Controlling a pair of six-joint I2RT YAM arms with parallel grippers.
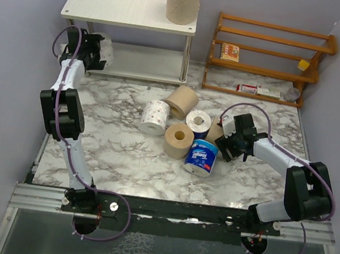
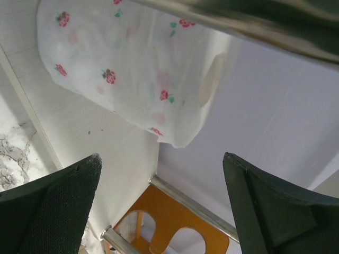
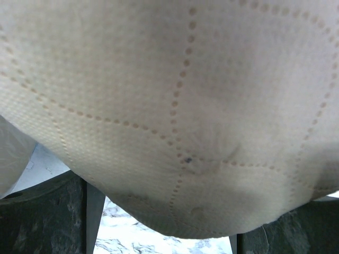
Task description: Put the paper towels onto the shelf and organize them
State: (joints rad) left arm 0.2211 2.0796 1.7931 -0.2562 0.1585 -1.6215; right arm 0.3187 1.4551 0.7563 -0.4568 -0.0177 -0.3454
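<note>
Standing on the lower shelf [image 1: 147,61]: dotted roll [image 2: 132,63], left hand [image 2: 161,174] released; right hand [image 3: 164,222] grasps tan roll [image 3: 169,106].

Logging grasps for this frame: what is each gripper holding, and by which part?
The right gripper clamps a tan roll across its curved side. The left gripper is open, holding nothing; the dotted roll stands free.

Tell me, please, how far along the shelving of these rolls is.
Done: a tan roll stands on the shelf's top board, and a dotted roll stands on the lower board, just beyond the open left gripper. In hand: the right gripper looks shut on a second tan roll. Remaining: that one plus five loose rolls on the table: two tan, two blue, one dotted.
</note>
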